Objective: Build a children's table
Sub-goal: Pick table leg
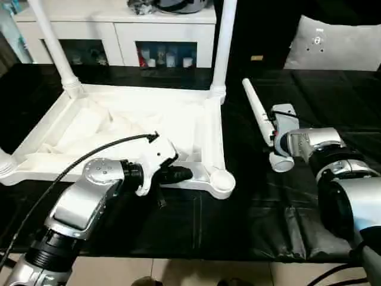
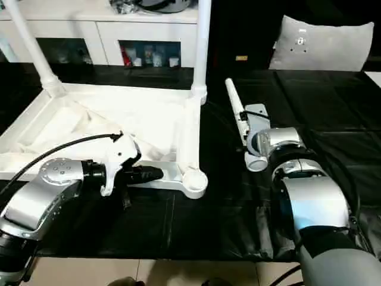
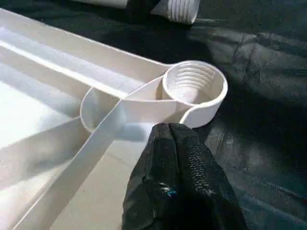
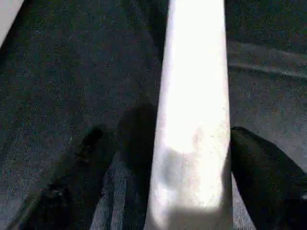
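The children's table top point(image 1: 119, 119) lies upside down on the black-covered work table. Two white legs point(image 1: 50, 42) point(image 1: 223, 42) stand upright in its far corners. Its near right socket point(image 1: 221, 180) point(image 3: 194, 84) is empty and threaded inside. My left gripper point(image 1: 181, 174) point(image 3: 177, 139) is shut with nothing in it, lying at the top's near rim and pointing at that socket. A loose white leg point(image 1: 256, 107) point(image 4: 194, 72) lies on the black cover right of the top. My right gripper point(image 1: 275, 128) point(image 4: 192, 143) straddles its thick end, one finger on each side, with a gap on one side.
A white cabinet point(image 1: 119, 24) stands behind the work table, and a grey panel point(image 1: 339, 44) leans at the back right. A black cable point(image 1: 89, 152) runs from my left wrist over the top's near rim. The work table's front edge point(image 1: 178, 259) meets the floor just below my arms.
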